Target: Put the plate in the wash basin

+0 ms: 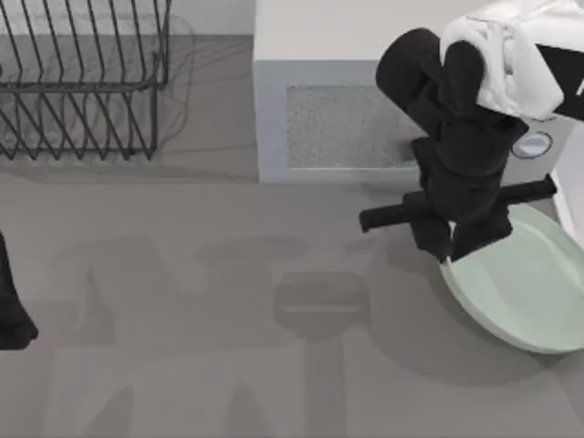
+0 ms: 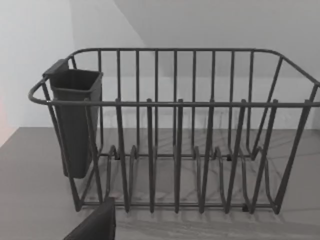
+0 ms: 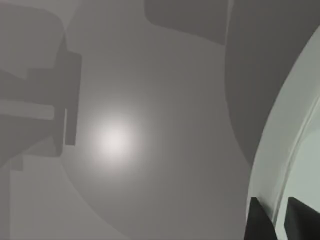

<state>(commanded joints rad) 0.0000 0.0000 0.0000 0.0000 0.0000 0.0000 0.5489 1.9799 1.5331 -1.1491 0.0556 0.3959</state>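
Right gripper (image 3: 280, 217) fingers (image 3: 260, 220) pinch plate (image 3: 280, 145) rim.

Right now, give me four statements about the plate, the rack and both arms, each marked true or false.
1. The right gripper is at the plate rim. True; the fingers straddle the rim.
2. The plate stands in the dish rack. False; it is at the table's right, near the microwave.
3. The left gripper holds the plate. False; it sits parked at the left edge.
4. A dark cup hangs on the rack. True.
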